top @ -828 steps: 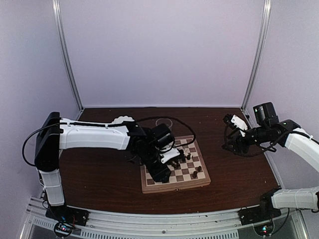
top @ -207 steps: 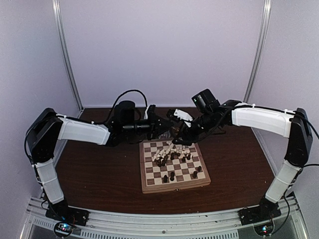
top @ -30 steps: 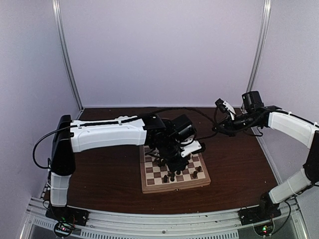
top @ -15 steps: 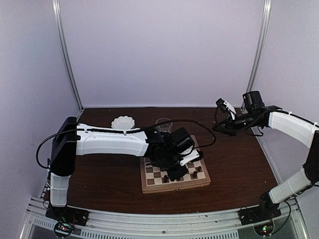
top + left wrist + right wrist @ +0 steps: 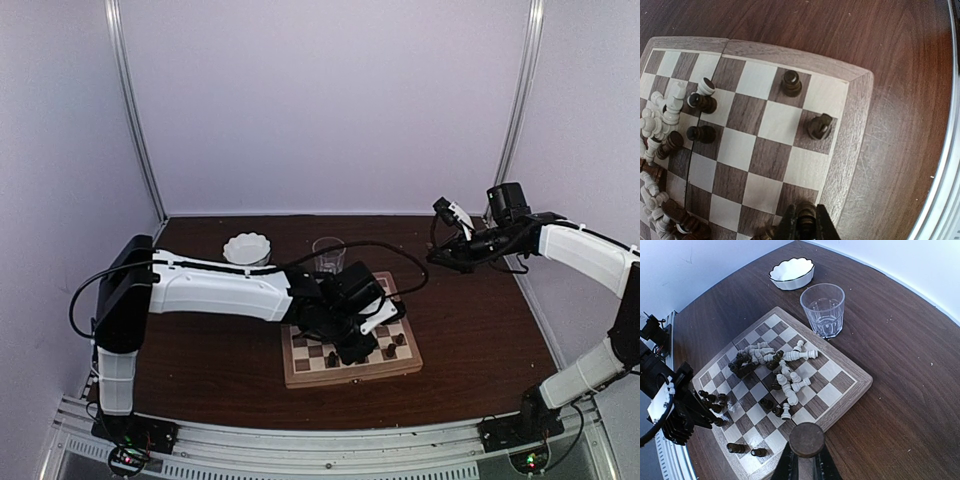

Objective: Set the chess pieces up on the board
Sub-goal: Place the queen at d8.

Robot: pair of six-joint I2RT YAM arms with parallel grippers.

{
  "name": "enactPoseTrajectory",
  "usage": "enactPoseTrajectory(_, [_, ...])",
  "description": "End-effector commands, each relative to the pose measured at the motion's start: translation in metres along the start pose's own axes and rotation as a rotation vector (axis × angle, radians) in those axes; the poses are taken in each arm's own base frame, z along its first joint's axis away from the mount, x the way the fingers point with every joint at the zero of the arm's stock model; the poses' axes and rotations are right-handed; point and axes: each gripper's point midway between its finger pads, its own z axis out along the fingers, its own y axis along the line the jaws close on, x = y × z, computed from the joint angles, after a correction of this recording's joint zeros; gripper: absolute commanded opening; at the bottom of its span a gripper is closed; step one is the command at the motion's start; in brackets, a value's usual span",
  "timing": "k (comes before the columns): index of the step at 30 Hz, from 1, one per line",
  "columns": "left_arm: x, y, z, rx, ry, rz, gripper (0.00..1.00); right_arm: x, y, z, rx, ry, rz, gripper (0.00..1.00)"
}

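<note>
Inside tight left pincer [image 5: 805, 221], dark piece [image 5: 805, 213]

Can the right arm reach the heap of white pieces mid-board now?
Likely yes for reach: the white pieces lie uncovered, the left gripper at the board's near edge. But the right gripper holds a dark piece.

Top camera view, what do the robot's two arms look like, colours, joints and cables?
Both the left arm and right arm have smooth white tubular shells joined by black joints, with black cables looping loosely alongside. The left gripper and right gripper are black, each with a small white plate.
</note>
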Motion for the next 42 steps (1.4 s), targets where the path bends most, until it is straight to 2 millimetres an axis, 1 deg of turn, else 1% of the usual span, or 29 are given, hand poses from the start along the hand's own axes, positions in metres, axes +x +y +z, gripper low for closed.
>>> enactPoseTrajectory(1, [-0.022,0.006,-0.015,-0.010,-0.092,-0.024,0.00,-0.004,-0.002,-0.002,0.004,-0.020,0.003,0.02])
enactPoseTrajectory(12, [-0.016,0.011,-0.009,-0.015,-0.082,-0.035,0.00,-0.002,-0.002,-0.001,-0.002,-0.018,0.007,0.03])
enactPoseTrajectory(29, [-0.009,0.011,0.001,-0.010,-0.046,-0.033,0.00,-0.001,-0.002,0.000,-0.005,-0.015,0.011,0.03])
enactPoseTrajectory(42, [-0.007,0.012,0.005,-0.013,-0.035,-0.032,0.01,-0.001,-0.002,0.000,-0.008,-0.014,0.012,0.03])
